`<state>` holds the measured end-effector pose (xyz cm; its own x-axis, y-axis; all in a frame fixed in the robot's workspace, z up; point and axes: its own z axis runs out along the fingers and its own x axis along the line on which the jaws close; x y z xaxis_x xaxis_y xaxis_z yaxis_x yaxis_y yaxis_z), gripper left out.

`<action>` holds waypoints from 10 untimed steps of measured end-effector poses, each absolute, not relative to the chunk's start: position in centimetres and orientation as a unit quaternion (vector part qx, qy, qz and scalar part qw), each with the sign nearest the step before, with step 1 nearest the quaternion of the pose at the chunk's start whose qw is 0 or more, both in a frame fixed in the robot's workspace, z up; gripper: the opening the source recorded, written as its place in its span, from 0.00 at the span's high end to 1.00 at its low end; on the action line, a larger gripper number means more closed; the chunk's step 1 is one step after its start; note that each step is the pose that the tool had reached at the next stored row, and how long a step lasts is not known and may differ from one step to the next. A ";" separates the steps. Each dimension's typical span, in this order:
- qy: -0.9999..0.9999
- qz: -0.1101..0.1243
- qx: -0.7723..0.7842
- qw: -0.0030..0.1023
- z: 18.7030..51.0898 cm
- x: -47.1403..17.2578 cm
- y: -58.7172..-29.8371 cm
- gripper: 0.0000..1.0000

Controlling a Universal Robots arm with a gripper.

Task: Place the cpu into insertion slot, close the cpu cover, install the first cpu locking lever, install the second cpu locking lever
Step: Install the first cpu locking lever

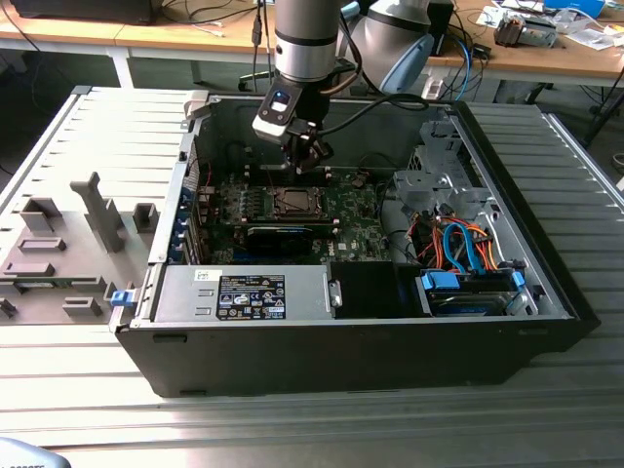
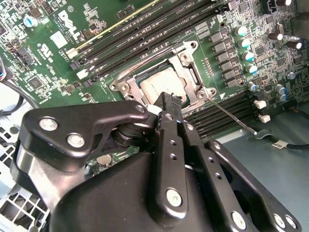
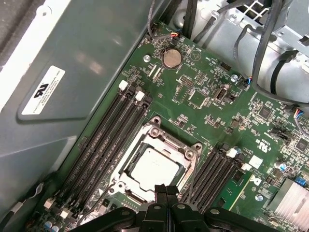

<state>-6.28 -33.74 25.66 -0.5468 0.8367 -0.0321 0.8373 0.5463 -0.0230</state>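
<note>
- Grey slatted worktop [image 1: 88, 409] is seen under an opened black computer case [image 1: 390, 351] in the exterior view, with wooden desks and cables behind it.
- Inside the case, a green circuit board [image 1: 351, 210] is laid flat, and a grey labelled box [image 1: 244, 295] is set at the near edge.
- The arm is lowered into the case, and the claw [image 1: 304, 161] is held just above the insertion slot [image 1: 292, 203].
- In the first wrist view the claw [image 3: 166, 189] is shown with its fingers pressed together, nothing being pinched between them; its tip is seen at the slot's edge.
- The cpu [image 3: 153, 167] is seated in the insertion slot [image 3: 155, 162], its pale face visible through the window of the cpu cover [image 3: 186, 166], which is lying down flat over it.
- In the second wrist view the cpu [image 2: 161, 86] is framed by the cover [image 2: 186, 72], and a thin metal lever [image 2: 231, 116] is seen sticking out sideways from the slot, over the dark memory slots [image 2: 227, 108].
</note>
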 end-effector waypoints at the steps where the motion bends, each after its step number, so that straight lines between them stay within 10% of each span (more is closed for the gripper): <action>1: 0.880 -0.018 0.474 0.009 25.7 -6.3 -33.7 0.89; 10: 0.886 -0.018 0.464 0.009 25.7 -6.3 -33.7 0.89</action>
<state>-6.28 -33.74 25.65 -0.5701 0.8210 -0.0320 0.8216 0.5696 -0.0230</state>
